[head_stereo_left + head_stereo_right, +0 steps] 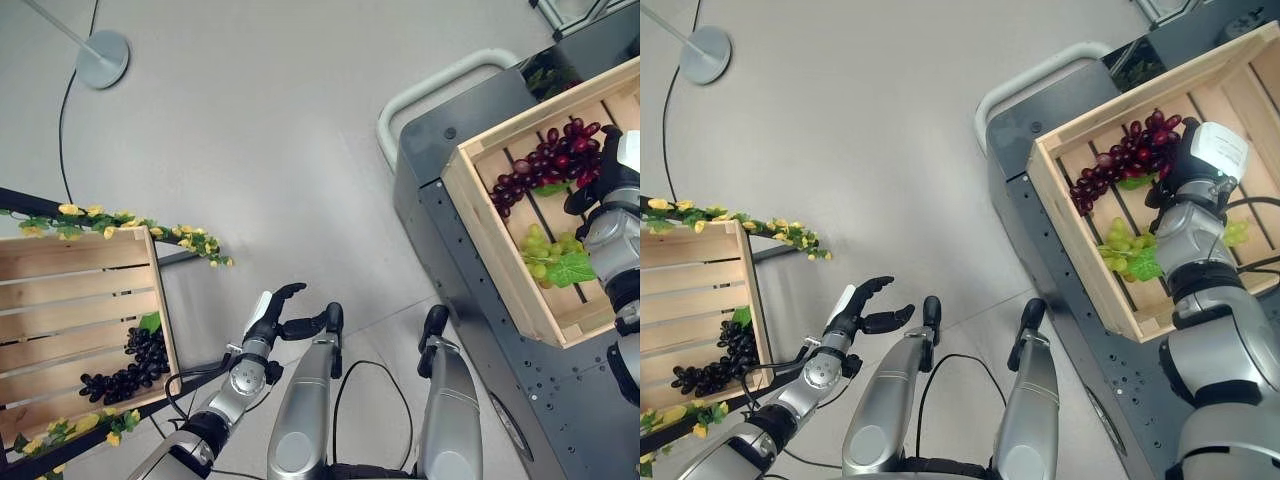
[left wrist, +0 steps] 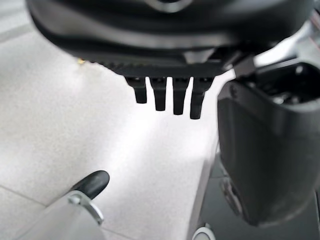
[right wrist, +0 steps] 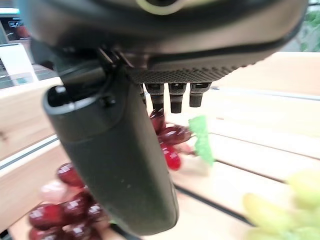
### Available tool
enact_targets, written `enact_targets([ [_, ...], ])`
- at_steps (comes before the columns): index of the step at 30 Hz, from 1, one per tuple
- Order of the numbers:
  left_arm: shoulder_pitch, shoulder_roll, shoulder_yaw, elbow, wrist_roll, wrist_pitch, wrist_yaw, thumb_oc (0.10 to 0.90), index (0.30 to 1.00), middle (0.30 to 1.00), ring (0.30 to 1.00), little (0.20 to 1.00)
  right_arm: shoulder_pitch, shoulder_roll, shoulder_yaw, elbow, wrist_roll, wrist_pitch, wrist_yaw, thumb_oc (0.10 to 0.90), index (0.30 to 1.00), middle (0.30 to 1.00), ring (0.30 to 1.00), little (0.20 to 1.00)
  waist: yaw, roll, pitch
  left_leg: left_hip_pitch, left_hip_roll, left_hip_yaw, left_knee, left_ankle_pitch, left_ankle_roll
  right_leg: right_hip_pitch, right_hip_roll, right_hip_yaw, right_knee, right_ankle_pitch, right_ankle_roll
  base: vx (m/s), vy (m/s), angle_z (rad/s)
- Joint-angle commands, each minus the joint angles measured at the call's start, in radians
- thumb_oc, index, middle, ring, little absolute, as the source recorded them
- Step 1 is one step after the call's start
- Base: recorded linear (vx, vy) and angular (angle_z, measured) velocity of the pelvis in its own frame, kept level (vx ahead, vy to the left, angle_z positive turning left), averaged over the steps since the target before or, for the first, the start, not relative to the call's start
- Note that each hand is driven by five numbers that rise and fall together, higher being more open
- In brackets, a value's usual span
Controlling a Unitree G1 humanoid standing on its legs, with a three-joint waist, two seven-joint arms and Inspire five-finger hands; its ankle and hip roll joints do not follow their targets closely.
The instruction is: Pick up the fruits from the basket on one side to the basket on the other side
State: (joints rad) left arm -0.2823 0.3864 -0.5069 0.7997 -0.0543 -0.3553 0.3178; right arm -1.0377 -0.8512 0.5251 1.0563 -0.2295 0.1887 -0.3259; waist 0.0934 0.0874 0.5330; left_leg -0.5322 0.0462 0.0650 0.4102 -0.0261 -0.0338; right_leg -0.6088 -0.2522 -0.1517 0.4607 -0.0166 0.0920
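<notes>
The bunch of dark red grapes [image 1: 1127, 152] lies in the pale wooden slatted crate [image 1: 1095, 260] on the right, toward its far end, with a green leaf beside it. The bunch of light green grapes [image 1: 1125, 248] with a broad green leaf lies in the same crate, nearer the robot and just beside the red bunch. This crate rests on the dark grey metal surface [image 1: 1040, 130], which has a light grey tubular handle [image 1: 1035, 75] at its far-left edge.

The right robot hand [image 1: 1185, 170] is over the crate interior, just beside the red grapes. In the right wrist view its fingers [image 3: 177, 97] point down toward the red grapes [image 3: 167, 142] with the thumb set apart from them; they are not closed on anything, and contact with the fruit cannot be confirmed.

The bunch of black grapes [image 1: 130, 368] lies at the near-right corner of a second pale wooden slatted crate [image 1: 70, 250] on the left, which is trimmed with a garland of green leaves and yellow flowers [image 1: 140, 228].

The left robot hand [image 1: 275, 315] is over the grey floor [image 1: 260, 130], to the right of the left crate and apart from it, with fingers relaxed and spread, holding nothing. A round grey stand base [image 1: 102, 58] sits on the floor at far left.
</notes>
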Motion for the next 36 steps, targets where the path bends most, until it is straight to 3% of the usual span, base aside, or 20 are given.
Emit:
enact_targets([
  [1, 0.051, 0.061, 0.008, -0.098, -0.053, -0.088, 0.017, 0.800, 0.900, 0.900, 0.900, 0.900, -0.146, -0.134, 0.075, 0.015, -0.064, -0.013, -0.032, 0.800, 0.900, 0.900, 0.900, 0.900, 0.011, 0.023, -0.013, -0.031, -0.017, -0.028, 0.085, -0.055, 0.024, 0.009, 0.008, -0.013, 0.104, -0.056, -0.048, 0.01, 0.002, 0.08],
  [9, 0.070, 0.074, -0.004, -0.136, -0.070, -0.115, 0.013, 0.800, 0.900, 0.900, 0.900, 0.900, -0.207, -0.145, 0.108, 0.045, -0.055, -0.007, 0.009, 0.800, 0.900, 0.900, 0.900, 0.900, 0.026, 0.045, -0.013, -0.070, -0.027, -0.032, 0.070, -0.033, 0.026, -0.032, 0.011, -0.015, 0.114, -0.055, -0.048, 0.00, 0.002, 0.03],
  [17, 0.091, 0.104, -0.011, -0.205, -0.100, -0.145, 0.019, 0.800, 0.900, 0.900, 0.900, 0.900, -0.233, -0.154, 0.164, 0.058, -0.102, -0.019, 0.150, 0.800, 0.900, 0.900, 0.900, 0.900, 0.042, 0.066, -0.013, -0.125, -0.040, -0.037, 0.052, -0.010, 0.031, -0.094, 0.013, -0.024, 0.118, -0.048, -0.050, -0.01, -0.008, 0.04],
  [22, 0.098, 0.124, -0.005, -0.227, -0.120, -0.161, 0.012, 0.800, 0.900, 0.900, 0.900, 0.900, -0.242, -0.161, 0.262, 0.072, -0.283, -0.079, 0.310, 0.800, 0.900, 0.900, 0.900, 0.900, 0.052, 0.069, -0.013, -0.158, -0.045, -0.043, 0.044, 0.003, 0.036, -0.125, 0.013, -0.029, 0.114, -0.040, -0.050, -0.03, -0.013, 0.01],
  [24, 0.096, 0.134, -0.005, -0.242, -0.128, -0.164, 0.014, 0.800, 0.900, 0.900, 0.900, 0.900, -0.235, -0.160, 0.319, 0.079, -0.363, -0.065, 0.381, 0.800, 0.900, 0.900, 0.900, 0.900, 0.058, 0.068, -0.013, -0.173, -0.045, -0.045, 0.042, 0.009, 0.040, -0.140, 0.012, -0.034, 0.113, -0.034, -0.048, -0.05, -0.043, 0.02],
  [26, 0.097, 0.141, -0.003, -0.250, -0.131, -0.165, 0.010, 0.800, 0.900, 0.900, 0.900, 0.900, -0.231, -0.160, 0.336, 0.088, -0.354, -0.051, 0.394, 0.800, 0.900, 0.900, 0.900, 0.900, 0.061, 0.068, -0.013, -0.180, -0.044, -0.046, 0.043, 0.012, 0.042, -0.146, 0.011, -0.037, 0.115, -0.032, -0.047, -0.03, -0.028, 0.04],
  [27, 0.096, 0.144, -0.001, -0.252, -0.132, -0.169, 0.009, 0.800, 0.900, 0.900, 0.900, 0.900, -0.233, -0.159, 0.341, 0.093, -0.355, -0.042, 0.399, 0.753, 0.829, 0.829, 0.829, 0.829, 0.063, 0.067, -0.013, -0.184, -0.045, -0.047, 0.043, 0.013, 0.043, -0.149, 0.011, -0.038, 0.114, -0.030, -0.047, -0.06, -0.026, 0.03],
  [28, 0.096, 0.148, 0.001, -0.258, -0.131, -0.172, 0.008, 0.800, 0.900, 0.900, 0.900, 0.900, -0.229, -0.154, 0.339, 0.104, -0.314, -0.014, 0.395, 0.568, 0.552, 0.552, 0.552, 0.552, 0.067, 0.068, -0.013, -0.189, -0.045, -0.047, 0.042, 0.015, 0.044, -0.151, 0.011, -0.041, 0.113, -0.028, -0.047, -0.06, -0.021, 0.02],
  [29, 0.096, 0.149, 0.001, -0.259, -0.131, -0.174, 0.007, 0.800, 0.900, 0.900, 0.900, 0.900, -0.229, -0.154, 0.339, 0.106, -0.296, -0.007, 0.390, 0.419, 0.328, 0.328, 0.328, 0.328, 0.067, 0.068, -0.013, -0.190, -0.045, -0.048, 0.043, 0.015, 0.044, -0.152, 0.011, -0.041, 0.113, -0.028, -0.047, -0.08, -0.020, 0.00],
  [32, 0.096, 0.151, 0.005, -0.265, -0.141, -0.176, 0.003, 0.800, 0.900, 0.900, 0.900, 0.900, -0.214, -0.153, 0.297, 0.121, -0.174, -0.003, 0.376, 0.400, 0.300, 0.300, 0.300, 0.300, 0.070, 0.068, -0.013, -0.194, -0.046, -0.048, 0.045, 0.016, 0.044, -0.153, 0.011, -0.045, 0.114, -0.026, -0.047, -0.06, -0.009, 0.00],
  [33, 0.096, 0.151, 0.013, -0.274, -0.143, -0.164, 0.004, 0.800, 0.900, 0.900, 0.900, 0.900, -0.193, -0.154, 0.247, 0.123, -0.130, 0.003, 0.328, 0.400, 0.300, 0.300, 0.300, 0.300, 0.067, 0.066, -0.013, -0.195, -0.045, -0.049, 0.052, 0.012, 0.044, -0.154, 0.012, -0.044, 0.123, -0.028, -0.048, -0.04, 0.003, 0.03],
  [36, 0.103, 0.150, 0.023, -0.278, -0.140, -0.165, 0.011, 0.800, 0.900, 0.900, 0.900, 0.900, -0.172, -0.159, 0.188, 0.123, -0.108, -0.008, 0.264, 0.400, 0.300, 0.300, 0.300, 0.300, 0.063, 0.062, -0.013, -0.192, -0.044, -0.053, 0.058, 0.007, 0.044, -0.149, 0.016, -0.043, 0.124, -0.028, -0.048, -0.02, 0.004, 0.02],
])
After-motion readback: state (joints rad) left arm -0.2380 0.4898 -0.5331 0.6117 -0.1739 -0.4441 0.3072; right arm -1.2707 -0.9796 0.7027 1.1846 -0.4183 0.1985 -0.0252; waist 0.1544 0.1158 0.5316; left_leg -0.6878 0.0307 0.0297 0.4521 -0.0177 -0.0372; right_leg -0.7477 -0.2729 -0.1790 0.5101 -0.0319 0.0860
